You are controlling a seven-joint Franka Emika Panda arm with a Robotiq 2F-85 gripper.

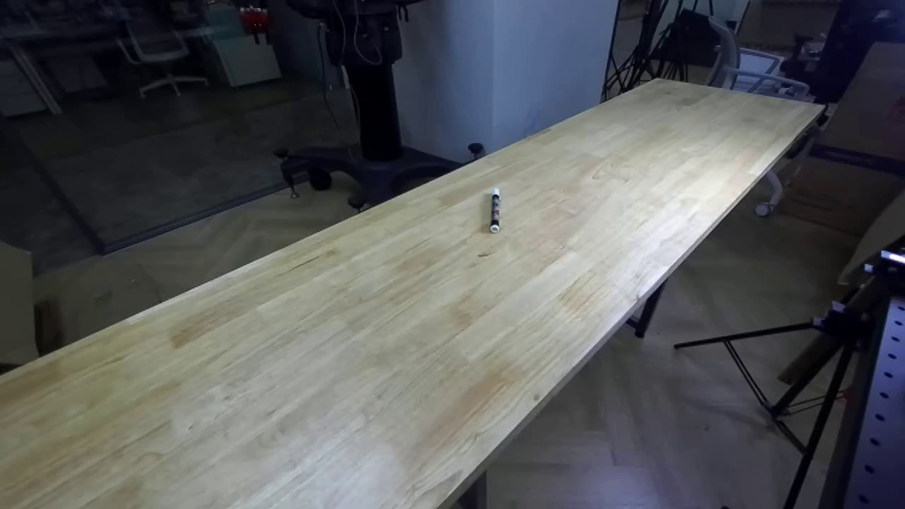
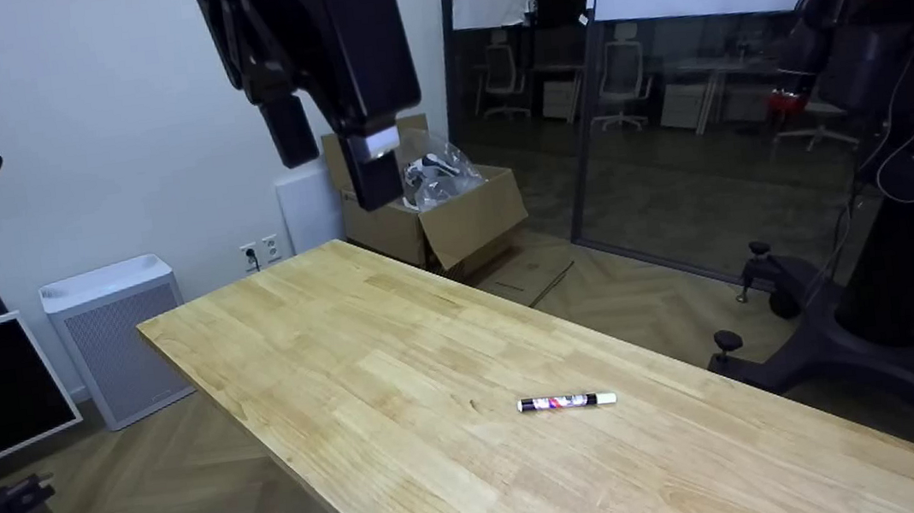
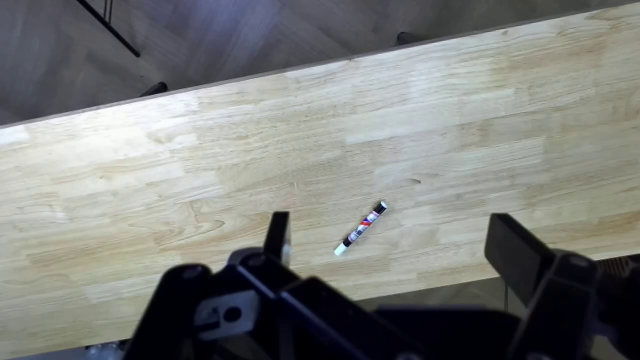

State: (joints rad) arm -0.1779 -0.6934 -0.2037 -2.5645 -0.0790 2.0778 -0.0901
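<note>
A marker (image 1: 495,211) with a black body, a patterned red, blue and white label and a white end lies flat on the wooden table (image 1: 396,318). The marker also shows in an exterior view (image 2: 566,401) and in the wrist view (image 3: 361,228). My black gripper (image 2: 337,162) is open and empty, high above the table. In the wrist view, the gripper (image 3: 390,232) has its fingers wide apart, and the marker appears between them, far below and not touched.
An open cardboard box (image 2: 474,216) with plastic-wrapped contents stands beyond the table's end. A white air purifier (image 2: 122,342) stands by the wall. A black wheeled stand (image 1: 378,113) is beside one long edge, and a tripod (image 1: 785,403) is off the opposite edge.
</note>
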